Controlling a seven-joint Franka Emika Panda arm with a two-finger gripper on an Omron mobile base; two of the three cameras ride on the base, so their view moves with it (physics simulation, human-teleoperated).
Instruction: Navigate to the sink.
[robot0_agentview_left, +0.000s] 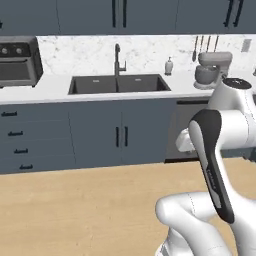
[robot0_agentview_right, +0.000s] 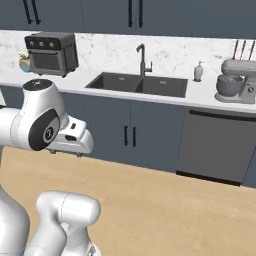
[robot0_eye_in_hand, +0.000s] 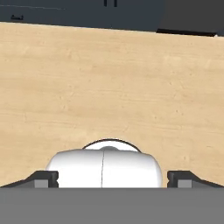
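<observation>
Left to right along the counter (robot0_agentview_left: 50, 90): toaster oven (robot0_agentview_left: 19, 61) at the left end against the marble backsplash, small potted plant (robot0_agentview_right: 24, 62) just left of it in the right base view. Sink (robot0_agentview_left: 119, 84) is recessed mid-counter, dark grey double basin, slim gooseneck faucet (robot0_agentview_left: 118, 60) standing at its back edge, centred on the divider. Soap dispenser (robot0_agentview_left: 169, 65) sits near the sink's back right corner, apart from the basin. Stand mixer (robot0_agentview_left: 212, 69) is further right, with utensils (robot0_agentview_left: 205, 44) hanging on the wall above it. Dishwasher (robot0_agentview_right: 216, 147) is under the counter below the mixer, blue cabinet doors under the sink. Wood floor (robot0_eye_in_hand: 109, 83) lies between base and cabinets, so the sink is ahead and well apart from the robot. Arm is folded up close to the base, with the gripper (robot0_eye_in_hand: 112, 178) pointing down at the floor. Fingertips (robot0_eye_in_hand: 46, 179) are spread wide, nothing between them.
</observation>
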